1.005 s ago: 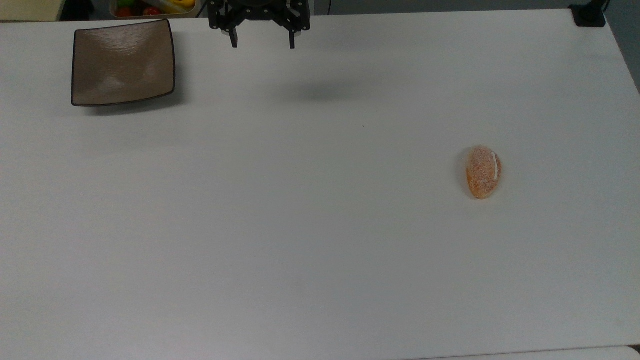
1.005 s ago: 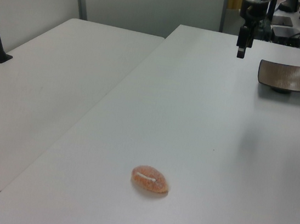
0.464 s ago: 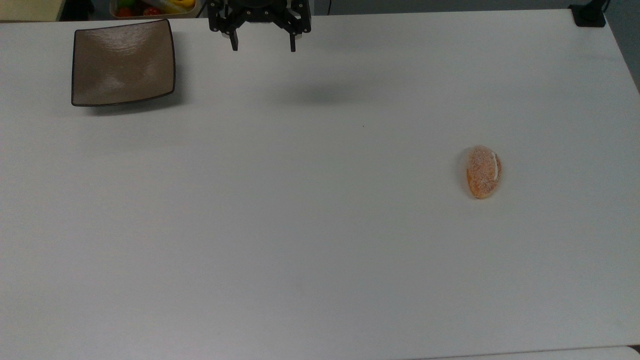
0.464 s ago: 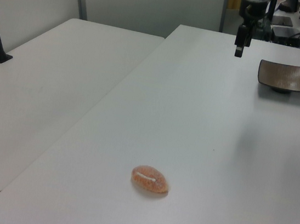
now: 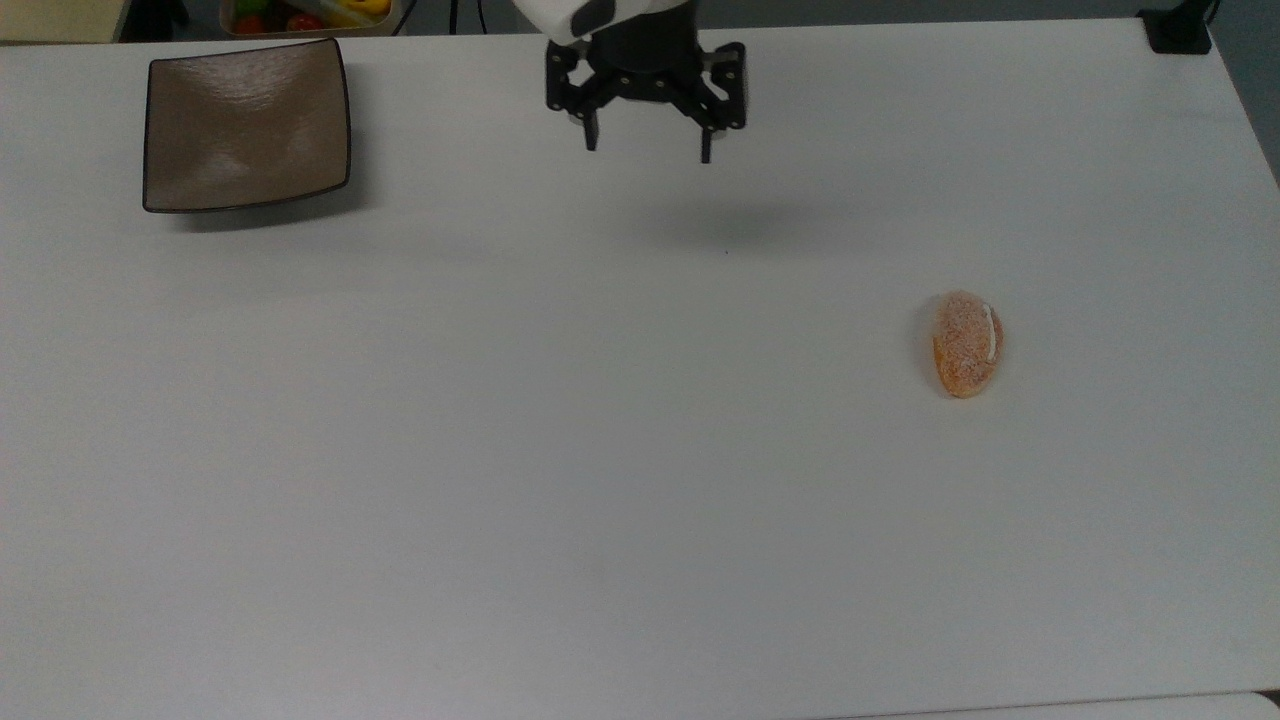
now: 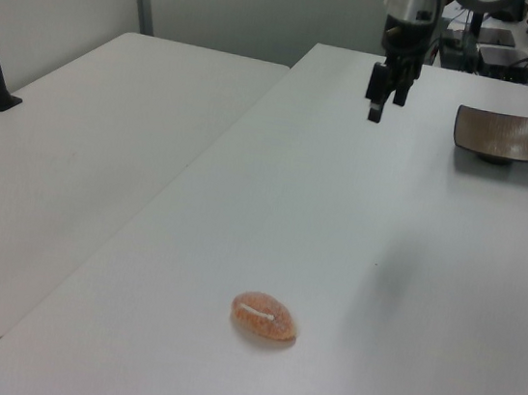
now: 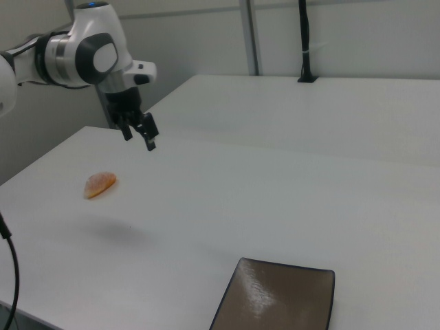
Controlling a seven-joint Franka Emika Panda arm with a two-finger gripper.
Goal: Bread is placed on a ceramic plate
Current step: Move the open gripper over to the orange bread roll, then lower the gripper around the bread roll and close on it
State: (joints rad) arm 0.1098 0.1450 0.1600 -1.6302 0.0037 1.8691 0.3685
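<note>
The bread lies alone on the white tabletop, toward the top view's right, with its thin white stripe on the side facing the top view's right edge; it has not moved in the last second, and nothing touches it. The plate also stays where it was, near the top view's upper left corner, with nothing on it, well apart from the bread. What has changed is the claw; a moment ago it hung at the far edge of the tabletop, near the plate, and now it has come forward and toward the top view's right, and its soft shadow has moved with it. It is open, with the two fingers spread wide, and it carries nothing; in the left view it hangs well above the surface. I judge that the reach for the bread has just begun; the picking and the carrying are not yet done.

By count: one bread, one plate, one claw; also one container of colourful fruit behind the plate.
</note>
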